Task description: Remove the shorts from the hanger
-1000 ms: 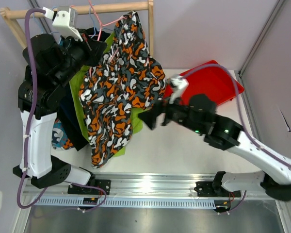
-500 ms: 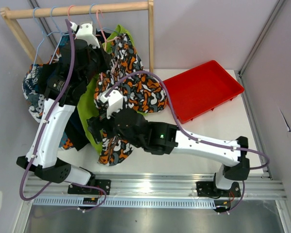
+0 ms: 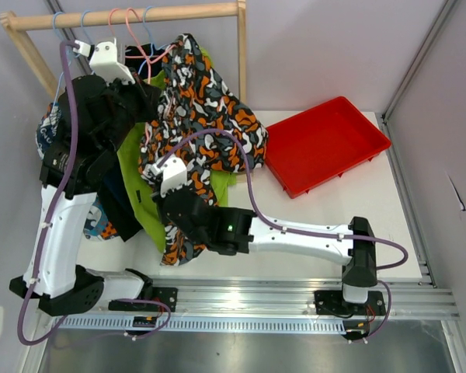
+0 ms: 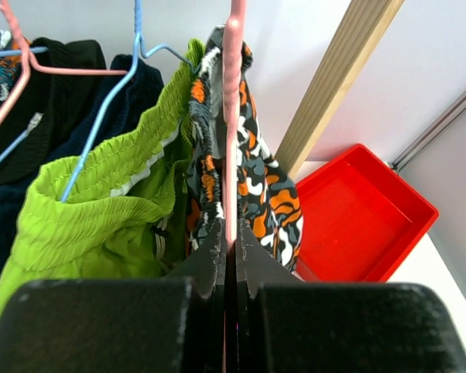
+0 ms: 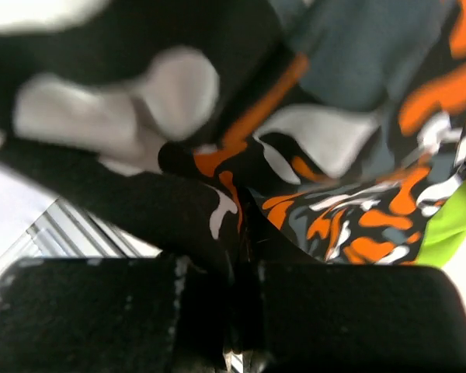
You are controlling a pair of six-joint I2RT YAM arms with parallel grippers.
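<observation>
At the left wrist camera, I read the left gripper (image 4: 230,242) as closed. Its two black fingers are pressed together on the lower run of the pink hanger (image 4: 231,116), which rises straight up from the jaws. The camouflage shorts (image 4: 256,186) drape over that hanger, with fabric showing on both sides of it. Just to their left, the lime green shorts (image 4: 101,179) hang by their gathered waistband on a blue hanger (image 4: 105,116). The dark navy shorts (image 4: 15,202) lie further left. A wooden post (image 4: 338,81) runs diagonally at right, with the red tray (image 4: 357,217) below it.

On the right wrist camera, I see the right gripper (image 5: 245,237) clamped on a fold of the camouflage fabric. The cloth fills almost the whole view and is blurred at the top. A sliver of lime green shows at the right edge.

From the top external camera, I see the left arm reaching up toward the wooden rail (image 3: 140,14). The right arm stretches across the table (image 3: 311,210) to the lower part of the camouflage shorts. The blue-orange-white patterned shorts (image 3: 50,132) hang at far left, partly behind the left arm. The tray sits on the table, well apart from both grippers.
</observation>
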